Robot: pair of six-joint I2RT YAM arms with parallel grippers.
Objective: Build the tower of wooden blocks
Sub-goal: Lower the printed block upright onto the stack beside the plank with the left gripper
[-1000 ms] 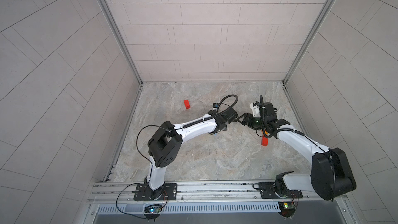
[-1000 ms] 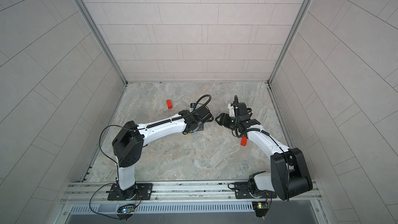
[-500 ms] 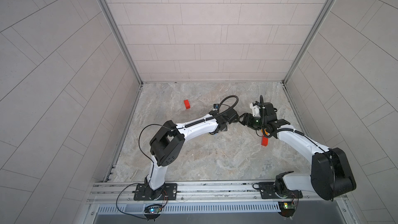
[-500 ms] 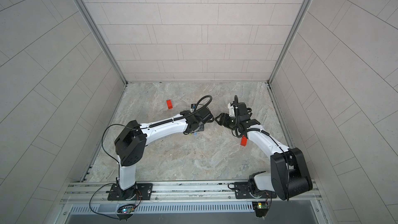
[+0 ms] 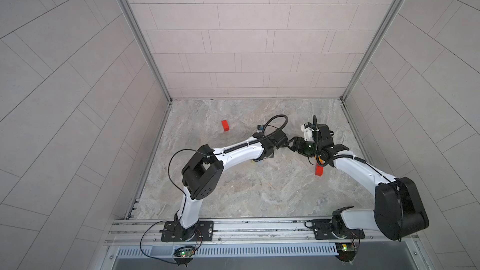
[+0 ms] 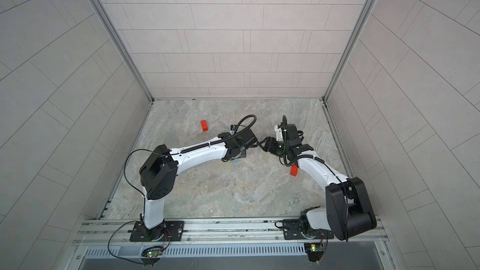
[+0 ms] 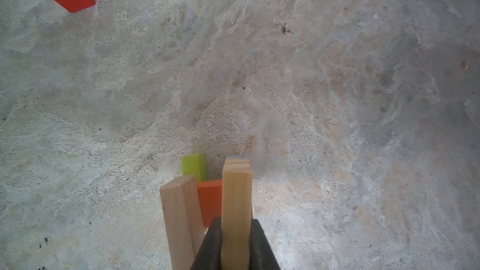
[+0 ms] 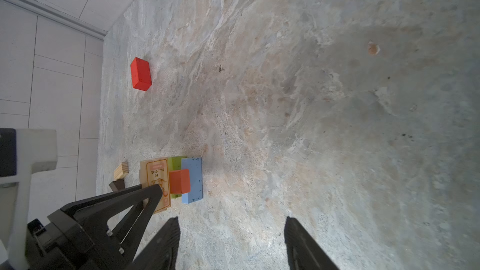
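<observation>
The tower stands mid-floor: a light blue block and a lime green block lowest, and an orange-red block across them. One tan block lies on top. My left gripper is shut on a second tan block beside it, over the blue side. In both top views the arm hides all but a speck of the tower. My right gripper is open and empty, close to the tower's right. A small tan end and a dark brown block show behind the tower.
Two loose red blocks lie on the stone floor. One red block is at the back left of the tower. The second red block sits under my right forearm. The left wall's foot runs behind the tower.
My left arm's elbow has drifted slightly to the right. Both grippers stay where they were, the left shut on the tan block and the right open.
</observation>
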